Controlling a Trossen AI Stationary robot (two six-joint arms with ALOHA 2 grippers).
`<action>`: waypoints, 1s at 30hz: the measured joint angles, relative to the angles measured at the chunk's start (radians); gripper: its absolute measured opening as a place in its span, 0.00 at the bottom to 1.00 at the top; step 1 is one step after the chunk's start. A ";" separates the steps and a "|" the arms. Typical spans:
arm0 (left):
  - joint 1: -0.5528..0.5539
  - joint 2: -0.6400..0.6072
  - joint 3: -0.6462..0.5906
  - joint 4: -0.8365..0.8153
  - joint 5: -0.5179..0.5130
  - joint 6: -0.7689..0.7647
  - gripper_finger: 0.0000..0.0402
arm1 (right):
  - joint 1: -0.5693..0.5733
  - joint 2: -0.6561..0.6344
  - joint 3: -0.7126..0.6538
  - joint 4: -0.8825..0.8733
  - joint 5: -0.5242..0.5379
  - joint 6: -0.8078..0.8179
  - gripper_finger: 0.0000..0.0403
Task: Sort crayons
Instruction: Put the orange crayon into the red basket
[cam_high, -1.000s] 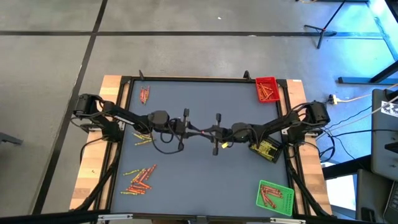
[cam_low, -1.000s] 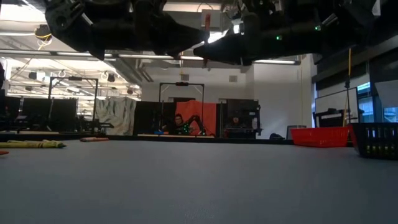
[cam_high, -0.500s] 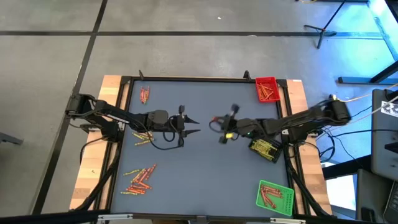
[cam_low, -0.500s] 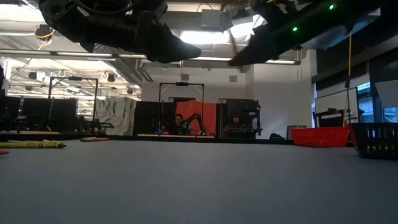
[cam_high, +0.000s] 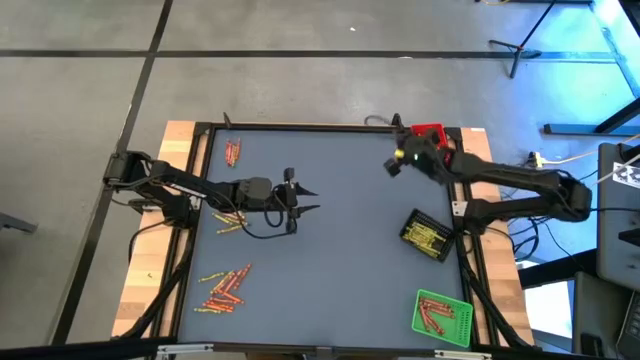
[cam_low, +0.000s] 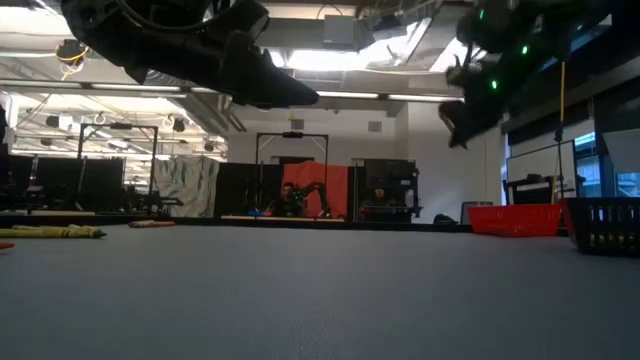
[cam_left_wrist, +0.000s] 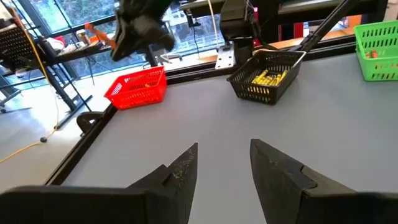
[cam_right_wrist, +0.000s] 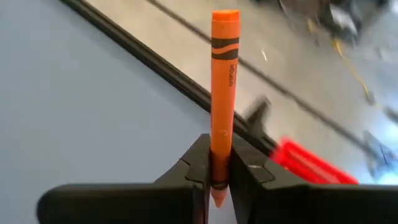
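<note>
Grey and matte, the table top sits in a dark frame on a concrete workshop floor, with three small mesh trays down its right side: a red plastic tray at the far right corner, a black tray of yellow sticks by the right edge, and a green tray at the near right corner. My right gripper is clenched on an orange wax crayon standing upright between its fingers, carried high just beside the red tray. My left gripper hangs with jaws apart and nothing in them, over the table's left middle. Loose crayons lie heaped near the near left corner. I judge the delivery step is under way; next I must centre over the red tray, lower and release.
</note>
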 joint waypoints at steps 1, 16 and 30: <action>0.000 0.000 0.000 0.000 0.000 0.000 0.33 | -0.045 0.008 0.000 -0.019 -0.018 0.008 0.10; 0.000 0.000 0.000 0.000 0.000 0.000 0.33 | -0.410 0.182 0.000 -0.104 -0.159 0.036 0.09; 0.000 0.000 0.000 0.000 0.000 0.000 0.33 | -0.459 0.285 0.000 -0.115 -0.184 0.036 0.11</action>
